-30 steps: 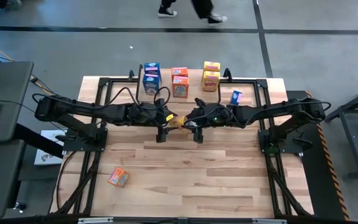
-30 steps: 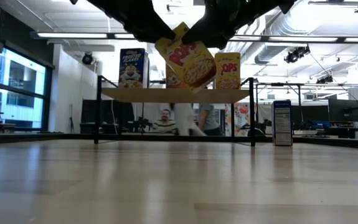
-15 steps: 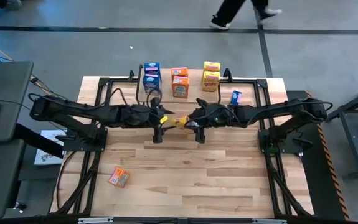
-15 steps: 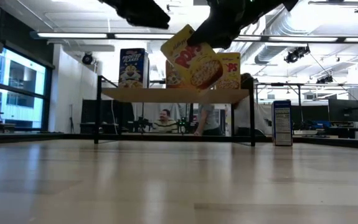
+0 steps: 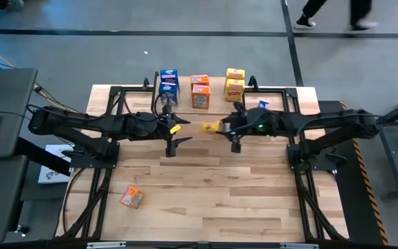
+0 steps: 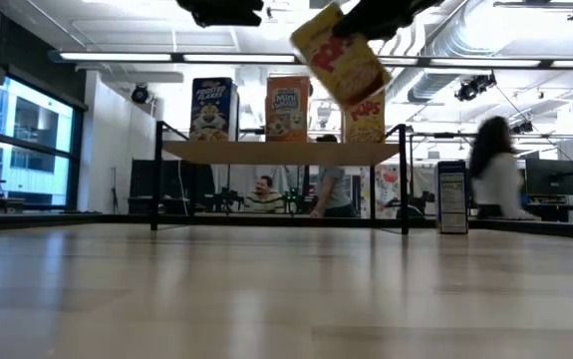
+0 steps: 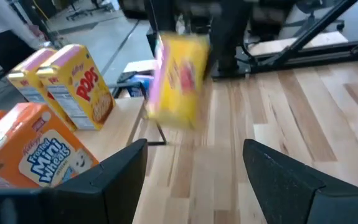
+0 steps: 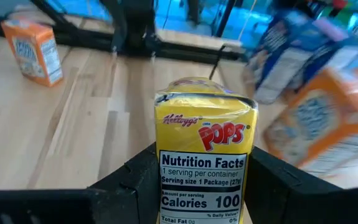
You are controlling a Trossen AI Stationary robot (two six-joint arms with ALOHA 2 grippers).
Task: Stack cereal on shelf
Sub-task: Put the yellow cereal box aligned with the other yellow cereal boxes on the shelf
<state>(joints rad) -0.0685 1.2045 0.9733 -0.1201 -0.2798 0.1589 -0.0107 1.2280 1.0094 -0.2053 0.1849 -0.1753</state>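
We are logging, largest first, the wood tabletop (image 5: 205, 187), which is carrying everything at this moment. Next we are noting the shelf (image 6: 281, 151) standing at the far edge, a light plank on thin black legs, bearing blue cereal boxes (image 5: 168, 84) at its left, orange cereal boxes (image 5: 200, 92) in the middle and yellow cereal boxes (image 5: 234, 84) at its right. The left arm is reaching in from the left side with its left end effector (image 5: 170, 136) hanging above the tabletop in front of the shelf, its fingers (image 7: 119, 171) spread apart and gripping nothing. The right end effector (image 5: 221, 126) is clamping a yellow Pops box (image 8: 203, 149) in the air, tilted, in front of the shelf and near its yellow stack; in the low view this box (image 6: 338, 55) is showing above the plank. We are also listing a blue box (image 6: 451, 196) standing upright on the tabletop beside the shelf's right legs, and an orange box (image 5: 131, 197) lying alone near the front left of the tabletop, well apart from the rest.
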